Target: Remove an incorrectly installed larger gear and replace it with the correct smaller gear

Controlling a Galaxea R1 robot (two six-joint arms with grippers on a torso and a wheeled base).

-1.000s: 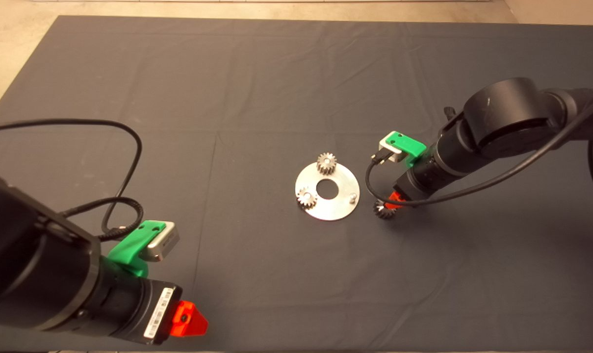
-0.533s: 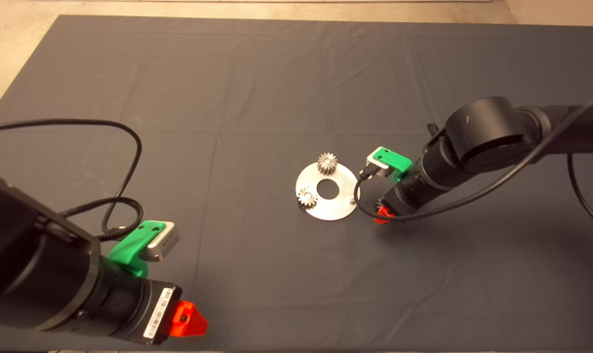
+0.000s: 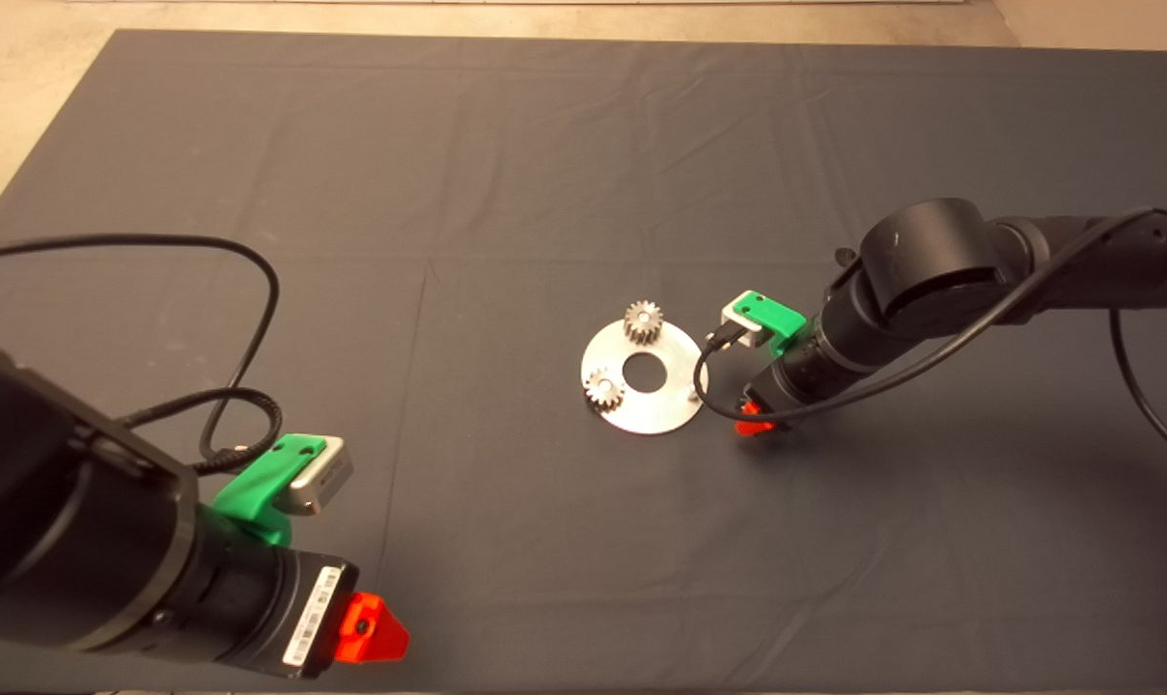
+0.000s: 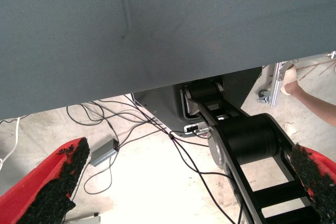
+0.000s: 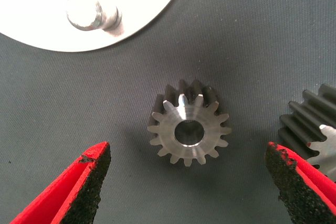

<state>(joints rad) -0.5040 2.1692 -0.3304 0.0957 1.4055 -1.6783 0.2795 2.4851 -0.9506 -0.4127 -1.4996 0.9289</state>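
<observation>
The smaller gear (image 5: 189, 129) lies flat on the mat with its bright face and centre hole up. My right gripper (image 5: 188, 153) hovers open over it, one red finger (image 5: 79, 187) on either side, not touching. The larger gear (image 5: 310, 132) lies just beside it, half hidden behind the other finger. In the head view the right gripper (image 3: 754, 418) sits just right of the round metal plate (image 3: 662, 410) and hides both loose gears. The plate's bare peg (image 5: 92, 13) stands free.
Two silver-grey gears (image 3: 644, 321) (image 3: 603, 389) sit on the plate. My left gripper (image 3: 371, 627) is parked open at the mat's lower left; its wrist view shows the mat edge, floor cables, the robot base and a person's leg (image 4: 315, 107).
My right arm has moved left and down towards the plate. The dark gear that showed beside the gripper in the head view is now covered by it. The left arm has not moved.
</observation>
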